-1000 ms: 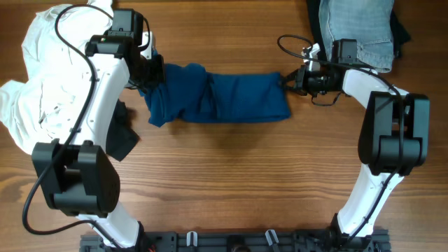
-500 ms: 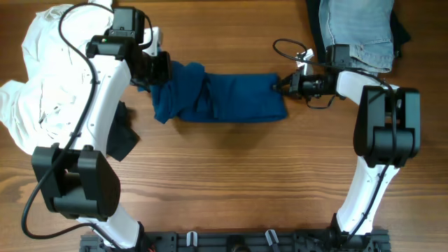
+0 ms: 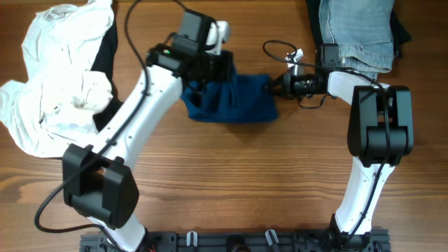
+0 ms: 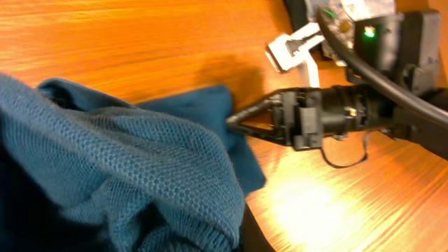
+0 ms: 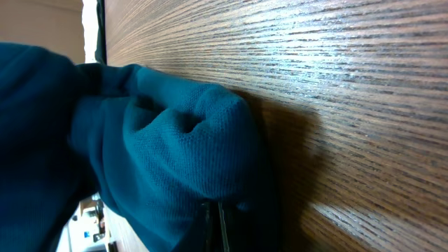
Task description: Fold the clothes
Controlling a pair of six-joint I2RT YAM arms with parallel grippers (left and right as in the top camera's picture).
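1. White garment (image 3: 56, 84): a large crumpled heap at the far left of the table, reaching its top edge
2. Black garment (image 3: 106, 56): mostly buried under the white heap; a dark strip shows along the heap's right side, and another patch lower down beside the left arm
3. Left arm (image 3: 140, 115): white with black joints, running from the near edge diagonally up and rightward to the shirt
4. Left gripper (image 3: 225, 68): sits at the upper left edge of the shirt, jaws pressed together on a bunch of blue fabric; in the left wrist view the cloth hangs so close to the lens that it hides the fingertips
5. Dark-blue shirt (image 3: 234, 101): in the middle of the table, toward the far side, gathered into a compact rumpled mass between the two grippers; its lower part lies on the wood, and its knit weave is plain in the left wrist view
6. Right gripper (image 3: 270, 85): at the shirt's right edge, pointing left, fingers closed and pinching a rounded fold of the fabric
7. Right arm (image 3: 381, 133): rises from the near edge, then bends left toward the shirt
8. Denim garment (image 3: 357, 28): pale blue, at the top right edge, lying over a dark cloth (image 3: 401, 31)
9. Table (image 3: 231, 182): brown wood grain
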